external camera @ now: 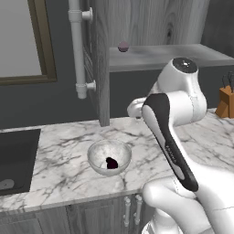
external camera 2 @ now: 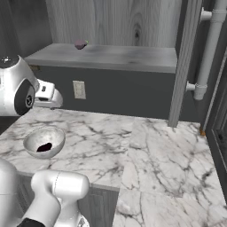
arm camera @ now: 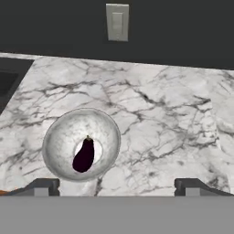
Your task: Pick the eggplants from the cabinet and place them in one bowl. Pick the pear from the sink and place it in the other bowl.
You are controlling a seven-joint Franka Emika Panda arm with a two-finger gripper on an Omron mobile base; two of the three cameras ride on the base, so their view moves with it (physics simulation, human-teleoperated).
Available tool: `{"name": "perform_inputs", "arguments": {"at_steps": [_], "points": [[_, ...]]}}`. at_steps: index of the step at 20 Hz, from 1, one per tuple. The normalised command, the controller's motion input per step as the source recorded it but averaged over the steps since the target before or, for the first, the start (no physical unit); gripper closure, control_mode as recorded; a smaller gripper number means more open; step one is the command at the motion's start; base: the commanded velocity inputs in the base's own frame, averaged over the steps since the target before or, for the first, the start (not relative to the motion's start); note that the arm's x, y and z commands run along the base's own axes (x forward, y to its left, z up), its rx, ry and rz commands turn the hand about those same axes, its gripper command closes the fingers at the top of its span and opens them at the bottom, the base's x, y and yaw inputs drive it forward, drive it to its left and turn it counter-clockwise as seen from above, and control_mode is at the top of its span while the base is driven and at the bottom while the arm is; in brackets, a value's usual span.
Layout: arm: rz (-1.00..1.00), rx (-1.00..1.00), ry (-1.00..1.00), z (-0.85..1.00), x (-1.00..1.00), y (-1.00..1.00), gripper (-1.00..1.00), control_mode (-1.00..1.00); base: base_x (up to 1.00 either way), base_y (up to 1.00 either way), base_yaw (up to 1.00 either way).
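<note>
One dark purple eggplant point(arm camera: 83, 156) lies inside the pale speckled bowl point(arm camera: 64, 137) on the marble counter; bowl point(external camera: 98, 155) and eggplant point(external camera: 111, 163) also show from the left base, and bowl point(external camera 2: 37, 137) from the right. A second eggplant point(external camera: 123, 46) point(external camera 2: 80, 43) sits on the open cabinet's shelf point(external camera: 169, 55). My gripper point(arm camera: 118, 186) hangs open above the counter, just right of the bowl, holding nothing. The black sink point(external camera: 16, 160) lies at the left. The pear and the other bowl are out of view.
The cabinet door point(external camera: 101, 68) stands open toward the counter, with a white bar handle on it. A knife block point(external camera: 226, 103) stands at the far right. A wall outlet point(arm camera: 117, 21) sits behind the counter. Bare marble point(external camera 2: 168, 155) stretches to the right of the bowl.
</note>
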Motion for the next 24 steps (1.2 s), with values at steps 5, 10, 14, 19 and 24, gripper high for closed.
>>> {"name": "perform_inputs", "arguments": {"at_steps": [5,10,14,19,24], "points": [[-0.01,0.01,-0.41,0.54,0.16,0.0,-1.0,-1.0,0.0,0.0,0.0],[-0.02,0.01,-0.3,0.75,0.17,-0.03,-1.0,-1.0,0.0,0.0,0.0],[0.0,0.06,-0.1,0.6,0.12,-0.08,-1.0,-1.0,0.0,0.0,0.0],[0.02,0.13,0.0,0.33,0.24,-0.2,-1.0,-1.0,0.0,0.0,0.0],[0.01,0.05,0.0,0.76,0.02,-0.1,-1.0,-1.0,0.0,0.0,0.0]]}}
